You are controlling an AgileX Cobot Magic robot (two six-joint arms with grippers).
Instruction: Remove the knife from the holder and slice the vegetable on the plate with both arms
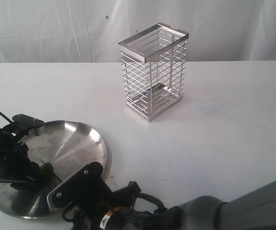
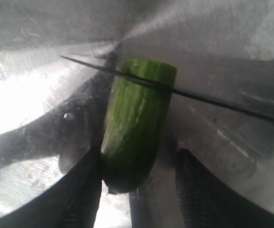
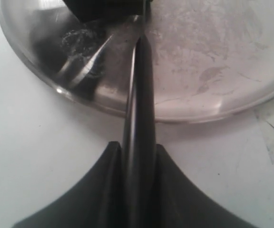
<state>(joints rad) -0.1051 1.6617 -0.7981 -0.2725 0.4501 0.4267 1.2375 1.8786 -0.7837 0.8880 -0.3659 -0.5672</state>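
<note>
The dark green vegetable [image 2: 134,118] lies on the silver plate [image 2: 213,38], its pale cut end pointing away from my left gripper [image 2: 138,156]. That gripper straddles the near end, open: one finger [image 2: 80,190] touches the skin, the other [image 2: 208,194] stands apart. The black knife [image 3: 139,95] is held by its handle in my shut right gripper [image 3: 138,154]. Its thin blade [image 2: 199,97] lies across the vegetable close to the cut end. In the exterior view both grippers meet over the plate [image 1: 75,143] at the front left. The wire holder [image 1: 152,72] stands empty behind.
White table [image 1: 224,134] with a white cloth backdrop. The plate's rim [image 3: 127,111] lies close to the right gripper's fingers. The right arm's housing [image 1: 128,211] fills the front edge, and the left arm [image 1: 4,153] stands over the plate's left side.
</note>
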